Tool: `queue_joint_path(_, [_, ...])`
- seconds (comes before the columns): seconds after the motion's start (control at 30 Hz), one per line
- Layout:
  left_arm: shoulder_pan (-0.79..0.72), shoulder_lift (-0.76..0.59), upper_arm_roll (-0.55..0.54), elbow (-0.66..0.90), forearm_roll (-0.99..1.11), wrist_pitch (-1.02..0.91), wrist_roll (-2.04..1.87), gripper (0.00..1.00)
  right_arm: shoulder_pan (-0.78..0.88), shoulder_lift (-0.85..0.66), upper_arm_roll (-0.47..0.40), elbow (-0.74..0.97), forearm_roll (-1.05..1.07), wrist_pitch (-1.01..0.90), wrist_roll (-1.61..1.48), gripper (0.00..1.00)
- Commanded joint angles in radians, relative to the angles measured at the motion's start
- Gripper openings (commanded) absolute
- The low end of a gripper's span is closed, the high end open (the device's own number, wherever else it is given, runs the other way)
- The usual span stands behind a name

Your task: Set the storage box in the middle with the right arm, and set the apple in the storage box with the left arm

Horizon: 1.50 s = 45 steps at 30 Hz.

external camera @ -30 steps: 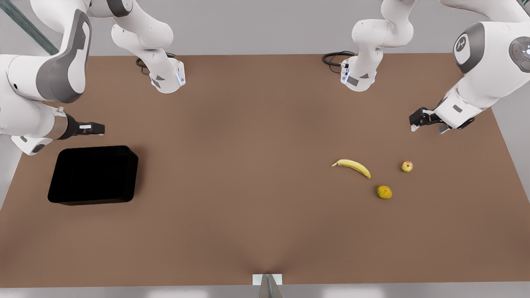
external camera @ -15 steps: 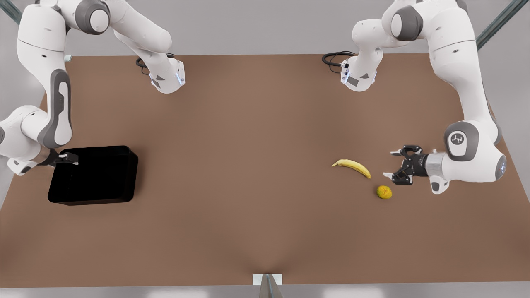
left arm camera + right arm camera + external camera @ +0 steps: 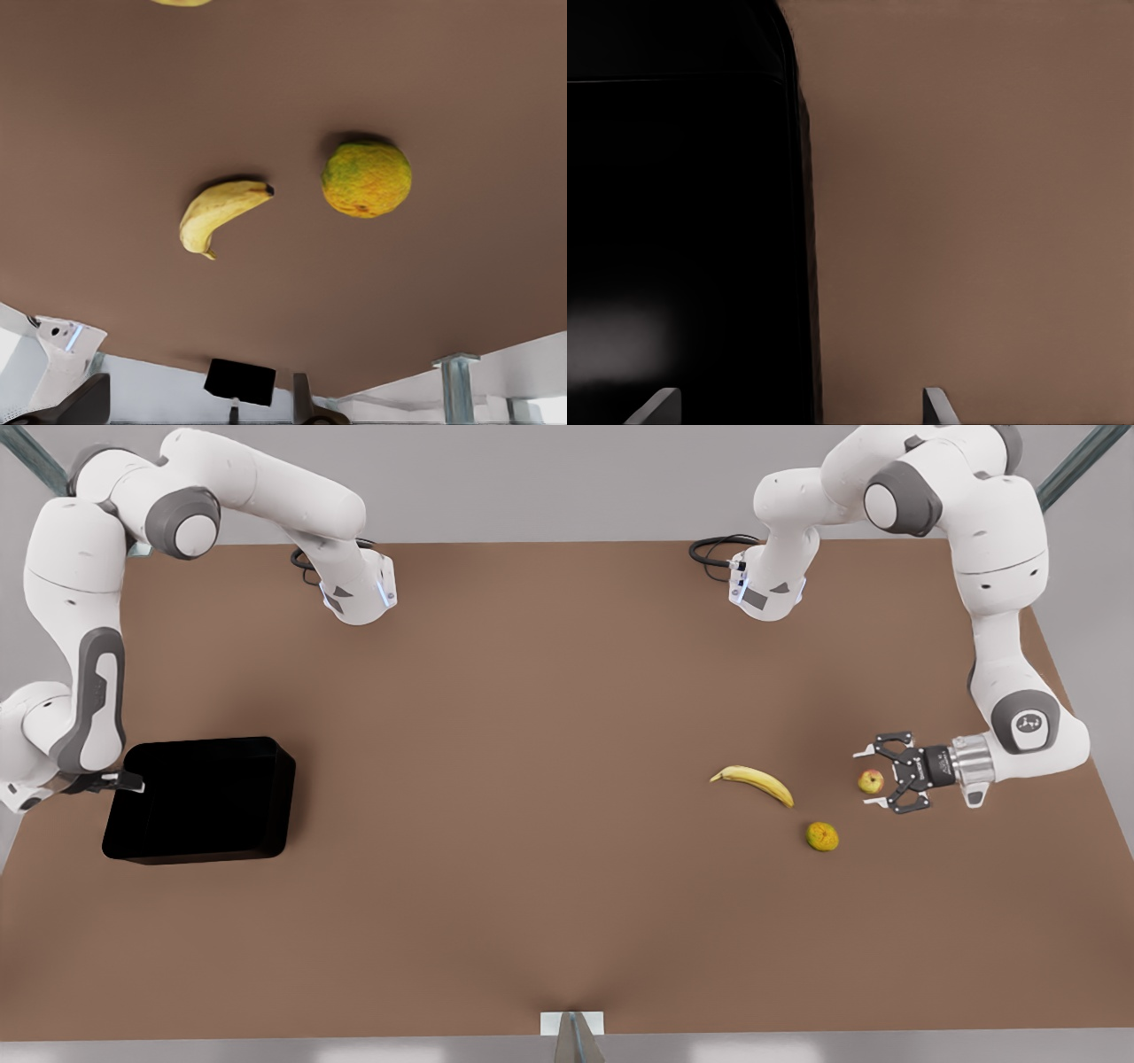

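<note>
The left gripper (image 3: 872,781) spreads its fingers above the apple (image 3: 871,781) (near the banana (image 3: 753,782)), no contact. The right gripper (image 3: 131,782), fingers parted, straddles the wall of the storage box (image 3: 199,797) at the front view's left. No writing is legible.

Two arms, both w/ glossy white rounded shells and grey joint caps. Grey oblong inlay on the forearm of the arm at front view's left. Round grey cap w/ small white logo on the wrist of the arm at front view's right; bare silver metal collar next to it. Left tool (image 3: 873,781): black skeletal linkage, pale fingertips. Right tool (image 3: 133,782): dark body, pale fingertips (image 3: 932,404). Bases: white, w/ dark triangular marks and a blue-lit edge; black cable coiled behind each.
</note>
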Motion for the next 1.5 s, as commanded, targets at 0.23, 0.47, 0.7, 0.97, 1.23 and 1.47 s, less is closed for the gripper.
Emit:
queue_joint_path(0.23, [0.106, 0.087, 0.001, -0.035, -0.154, 0.011, 0.063, 0.98, 0.005, 0.035, 0.003, 0.006, -0.003, 0.001, -0.003, 0.95])
queue_joint_path(0.47, [0.112, 0.173, 0.000, -0.040, -0.223, 0.007, 0.198, 0.97, 0.005, 0.045, 0.006, 0.006, -0.008, -0.023, -0.051, 0.37])
queue_joint_path(0.7, [0.179, 0.205, 0.000, -0.026, -0.227, -0.041, 0.287, 0.97, 0.003, 0.045, 0.006, 0.010, -0.008, -0.037, -0.072, 0.22])
queue_joint_path(0.97, [0.179, 0.219, 0.001, -0.064, -0.233, -0.052, 0.305, 0.94, 0.006, 0.036, 0.014, 0.012, -0.009, -0.039, -0.077, 0.21])
queue_joint_path(1.23, [0.202, 0.271, 0.001, -0.009, -0.245, -0.042, 0.316, 0.88, 0.020, 0.015, 0.037, 0.013, -0.012, -0.059, -0.077, 0.21])
queue_joint_path(1.47, [0.230, 0.302, -0.005, 0.003, -0.285, -0.044, 0.333, 0.88, 0.156, -0.054, 0.072, 0.056, -0.008, -0.197, -0.067, 0.21])
